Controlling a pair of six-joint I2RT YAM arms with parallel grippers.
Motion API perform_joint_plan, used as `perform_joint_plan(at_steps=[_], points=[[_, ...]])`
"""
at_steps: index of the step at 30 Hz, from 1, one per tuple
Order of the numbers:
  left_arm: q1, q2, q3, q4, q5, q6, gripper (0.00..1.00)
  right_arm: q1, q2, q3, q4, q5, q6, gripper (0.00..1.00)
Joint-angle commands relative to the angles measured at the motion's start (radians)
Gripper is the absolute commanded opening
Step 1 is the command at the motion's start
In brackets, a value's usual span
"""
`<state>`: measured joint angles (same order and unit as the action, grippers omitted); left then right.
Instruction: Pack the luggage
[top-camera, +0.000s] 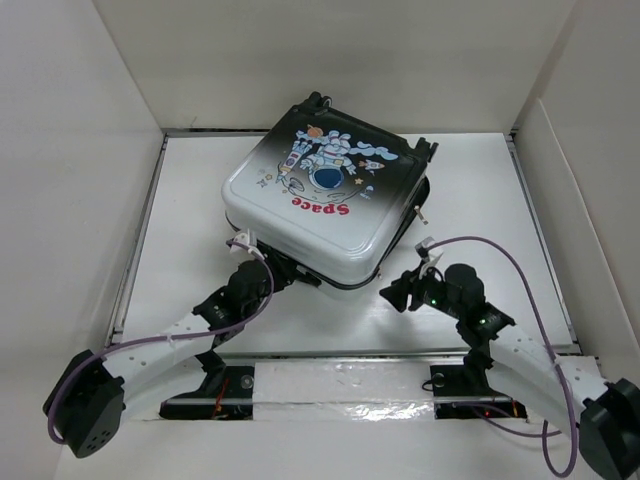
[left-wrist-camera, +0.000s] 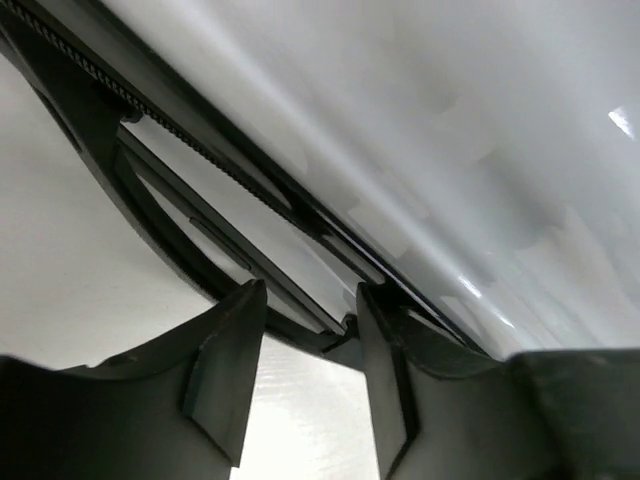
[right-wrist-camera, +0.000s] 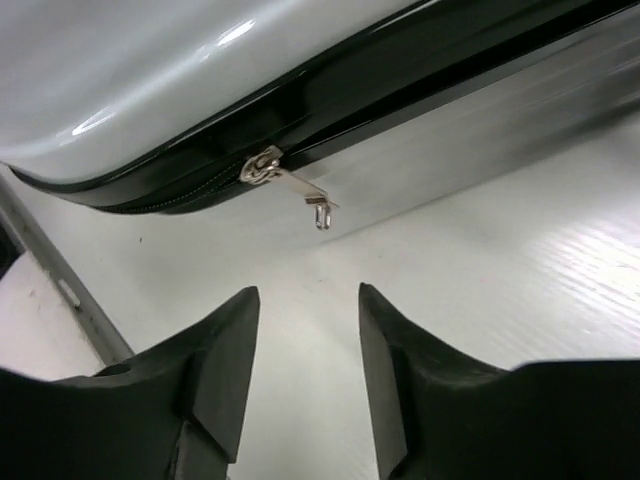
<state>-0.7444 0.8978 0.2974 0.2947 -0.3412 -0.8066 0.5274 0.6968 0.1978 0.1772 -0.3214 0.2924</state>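
the luggage (top-camera: 325, 195) lies on the white table (top-camera: 490, 200) with its astronaut print up, directly ahead of both grippers. the left gripper (left-wrist-camera: 305, 300) has its fingers apart, tips close under the case's near corner. the black zipper seam (left-wrist-camera: 215, 158) runs just beyond and above them, and contact cannot be told. the right gripper (right-wrist-camera: 305, 300) is also spread and holds nothing, a little short of the case's side. the metal zipper pull (right-wrist-camera: 290, 185) hangs just ahead of its gap, slightly left.
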Motion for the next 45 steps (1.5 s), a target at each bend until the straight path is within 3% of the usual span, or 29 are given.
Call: perform_joint_plan(at_steps=[1, 4, 10, 18, 22, 25, 34, 38, 45], points=[[-0.004, -0.057, 0.002, -0.167, 0.033, 0.0, 0.34, 0.074, 0.053, 0.041, 0.113, 0.037, -0.035, 0.58], [-0.004, -0.105, -0.032, -0.189, 0.054, -0.002, 0.24, 0.124, 0.082, 0.058, 0.133, 0.141, -0.056, 0.66], [-0.004, -0.076, 0.005, -0.224, 0.077, 0.038, 0.09, 0.134, 0.136, 0.095, 0.186, 0.246, -0.088, 0.67], [-0.029, -0.019, 0.006, -0.075, 0.206, 0.113, 0.07, 0.134, 0.236, 0.138, 0.265, 0.196, -0.168, 0.62], [-0.07, 0.021, 0.028, -0.037, 0.202, 0.133, 0.07, 0.134, 0.257, 0.146, 0.287, 0.162, -0.177, 0.54], [-0.098, 0.053, 0.052, 0.001, 0.192, 0.144, 0.06, 0.134, 0.276, 0.144, 0.306, 0.147, -0.182, 0.35], [-0.11, 0.124, 0.101, 0.127, 0.234, 0.152, 0.06, 0.161, 0.29, 0.103, 0.392, 0.153, -0.133, 0.03], [-0.11, 0.156, 0.127, 0.187, 0.235, 0.159, 0.06, 0.21, 0.25, 0.066, 0.366, 0.198, -0.11, 0.0], [-0.11, 0.239, 0.184, 0.267, 0.214, 0.167, 0.06, 0.367, 0.118, 0.074, 0.08, 0.314, -0.033, 0.0]])
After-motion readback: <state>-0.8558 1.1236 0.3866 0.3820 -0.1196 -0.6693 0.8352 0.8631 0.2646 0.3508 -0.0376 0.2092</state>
